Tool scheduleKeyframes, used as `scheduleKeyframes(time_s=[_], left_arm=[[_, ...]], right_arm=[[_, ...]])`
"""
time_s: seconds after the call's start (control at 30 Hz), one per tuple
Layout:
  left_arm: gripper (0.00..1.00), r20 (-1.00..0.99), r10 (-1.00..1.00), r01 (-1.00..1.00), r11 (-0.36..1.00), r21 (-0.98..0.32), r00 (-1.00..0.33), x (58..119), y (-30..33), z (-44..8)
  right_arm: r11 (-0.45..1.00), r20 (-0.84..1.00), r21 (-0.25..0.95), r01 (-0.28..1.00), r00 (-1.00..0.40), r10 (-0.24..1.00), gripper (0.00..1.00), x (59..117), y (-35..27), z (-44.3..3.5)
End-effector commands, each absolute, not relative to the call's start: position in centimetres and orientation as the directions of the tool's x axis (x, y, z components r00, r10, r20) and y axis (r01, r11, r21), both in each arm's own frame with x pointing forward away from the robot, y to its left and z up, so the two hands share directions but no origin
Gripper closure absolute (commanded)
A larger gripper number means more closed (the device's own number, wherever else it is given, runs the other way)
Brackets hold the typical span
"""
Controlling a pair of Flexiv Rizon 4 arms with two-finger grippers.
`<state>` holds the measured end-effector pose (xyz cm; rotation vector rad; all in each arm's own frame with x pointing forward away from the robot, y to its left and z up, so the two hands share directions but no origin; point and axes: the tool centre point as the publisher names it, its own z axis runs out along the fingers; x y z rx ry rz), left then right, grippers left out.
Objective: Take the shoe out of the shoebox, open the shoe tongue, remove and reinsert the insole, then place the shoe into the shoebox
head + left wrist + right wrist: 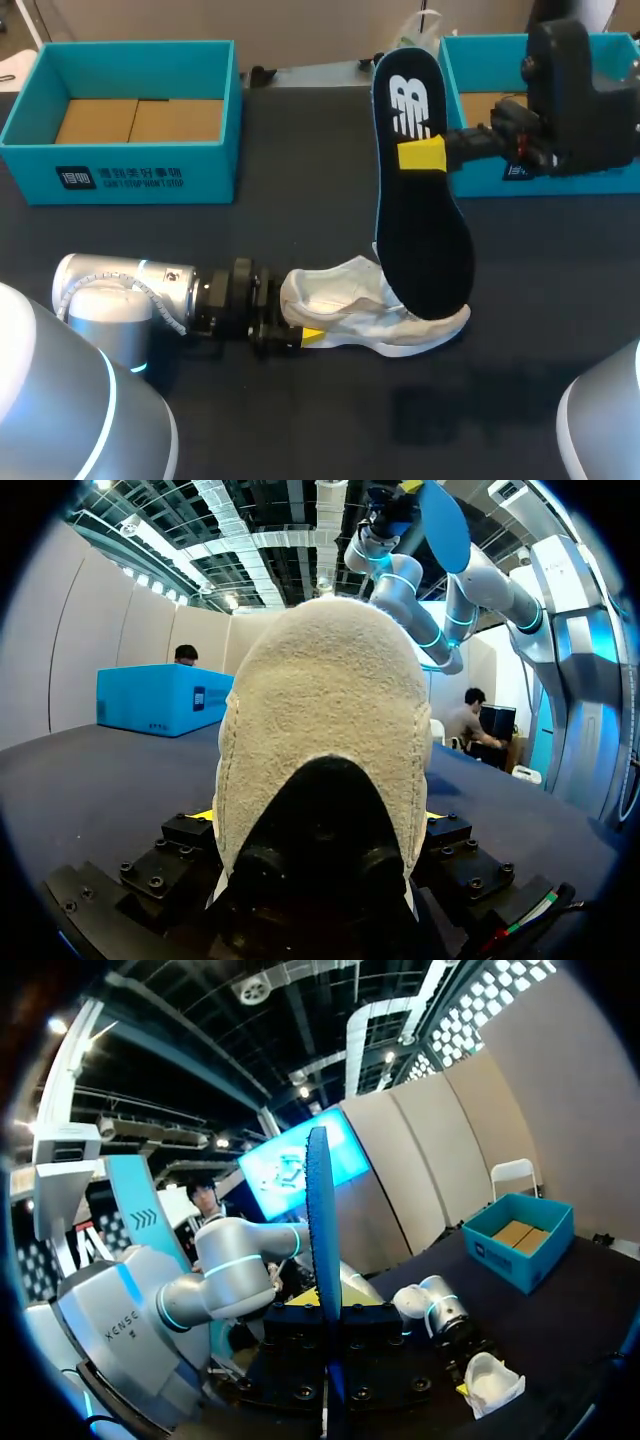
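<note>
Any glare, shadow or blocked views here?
Head view: even light, no glare, faint shadow on the table near the shoe. Left wrist view: the shoe's heel fills the middle. Right wrist view: the edge-on insole splits the scene.

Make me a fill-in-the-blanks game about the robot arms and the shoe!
1. The right gripper holds up the dark ___.
2. The left gripper grips the white shoe by its ___.
3. At the back stand ___ blue shoeboxes.
Missing words: insole; heel; two.
</note>
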<state>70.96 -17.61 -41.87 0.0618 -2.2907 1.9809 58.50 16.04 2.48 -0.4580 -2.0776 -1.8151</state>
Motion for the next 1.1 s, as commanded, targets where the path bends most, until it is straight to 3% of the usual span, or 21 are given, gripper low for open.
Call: scheduleKeyframes(time_s=[0.03,0.57,0.6,0.63,0.67,0.7,1.1], left_arm=[[1.00,0.111,0.041,-0.104,0.146,-0.984,-0.993,70.9,-17.7,-41.9],[0.97,0.101,0.049,-0.093,0.148,-0.985,-0.994,71.3,-17.7,-41.6],[0.68,0.098,0.046,-0.090,0.150,-0.985,-0.994,71.3,-17.7,-41.6],[0.48,0.097,0.045,-0.089,0.152,-0.984,-0.994,71.4,-17.6,-41.5],[0.12,0.102,0.043,-0.094,0.153,-0.984,-0.994,71.5,-17.6,-41.4],[0.00,0.095,0.034,-0.088,0.152,-0.984,-0.995,71.6,-17.6,-41.4],[0.00,0.071,0.069,-0.056,0.203,-0.978,-0.995,71.8,-15.9,-41.0]], right_arm=[[0.110,0.455,0.884,0.455,-0.890,0.027,1.00,57.7,15.7,2.2],[0.110,0.455,0.884,0.455,-0.890,0.027,1.00,57.7,15.7,2.2],[0.110,0.455,0.884,0.455,-0.890,0.027,1.00,57.7,15.7,2.2],[0.110,0.455,0.884,0.455,-0.890,0.027,1.00,57.7,15.7,2.2],[0.110,0.455,0.884,0.455,-0.890,0.027,1.00,57.7,15.7,2.2],[0.110,0.455,0.884,0.455,-0.890,0.027,1.00,57.7,15.7,2.2],[0.110,0.455,0.884,0.455,-0.890,0.027,1.00,57.7,15.7,2.2]])
